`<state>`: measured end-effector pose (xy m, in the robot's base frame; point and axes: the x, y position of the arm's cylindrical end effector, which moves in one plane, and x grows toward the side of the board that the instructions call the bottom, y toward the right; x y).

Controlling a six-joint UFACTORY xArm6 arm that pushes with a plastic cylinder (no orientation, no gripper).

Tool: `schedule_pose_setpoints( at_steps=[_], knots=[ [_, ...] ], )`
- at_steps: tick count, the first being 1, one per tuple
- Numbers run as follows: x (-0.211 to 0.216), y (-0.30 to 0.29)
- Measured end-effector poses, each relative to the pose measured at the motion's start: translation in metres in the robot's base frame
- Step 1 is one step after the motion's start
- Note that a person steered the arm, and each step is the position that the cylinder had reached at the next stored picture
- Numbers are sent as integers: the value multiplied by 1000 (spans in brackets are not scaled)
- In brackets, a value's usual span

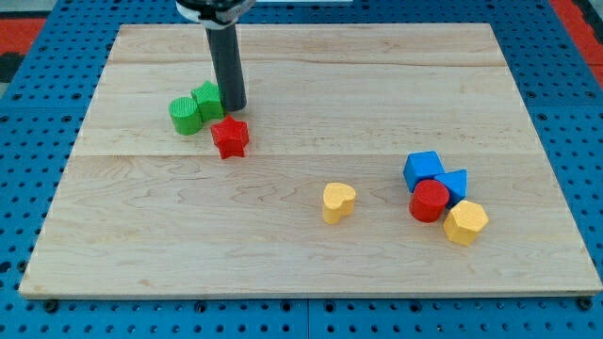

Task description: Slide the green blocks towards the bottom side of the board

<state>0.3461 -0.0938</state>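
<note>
Two green blocks sit at the board's upper left: a green cylinder [186, 116] and a green star-like block [207, 100] touching it on its right. My tip [233, 107] is right beside the green star block, on its right side. A red star block [229, 137] lies just below my tip.
A yellow heart-like block [338, 201] lies at the lower middle. At the right is a cluster: a blue cube [423, 169], a second blue block [453, 184], a red cylinder [430, 201] and a yellow hexagonal block [464, 223]. The wooden board [330, 75] sits on a blue pegboard.
</note>
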Motion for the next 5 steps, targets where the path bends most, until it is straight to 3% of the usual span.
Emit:
schedule_pose_setpoints(
  at_steps=[1,2,4,5],
  knots=[
    [2,-28],
    [38,-66],
    [2,-96],
    [29,-134]
  ],
)
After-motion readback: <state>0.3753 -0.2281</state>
